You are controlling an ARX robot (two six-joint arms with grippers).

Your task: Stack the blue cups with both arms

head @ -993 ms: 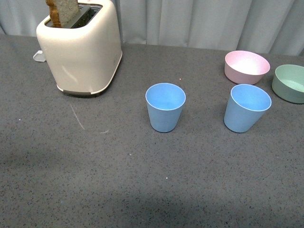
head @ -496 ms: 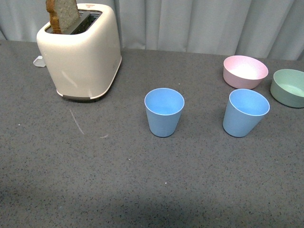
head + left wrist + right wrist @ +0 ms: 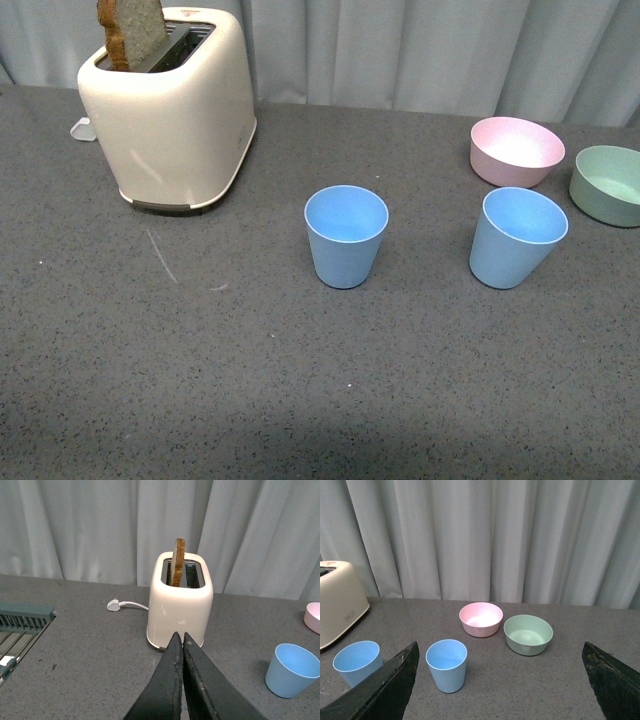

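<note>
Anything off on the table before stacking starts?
Nothing tipped or spilled: left blue cup and right blue cup stand upright, apart. Oddities: toaster plug lies loose on the table, pale scuffs in front.

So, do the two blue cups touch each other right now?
Apart. The front view shows it plainly: a wide strip of bare grey table lies between the left blue cup and the right blue cup.

No writing can be read anywhere. The one printed thing is a small dark mark (image 3: 348,614) on the side of the cream toaster (image 3: 335,600), far left on the bench (image 3: 520,690). It is too small and blurred to make out.
</note>
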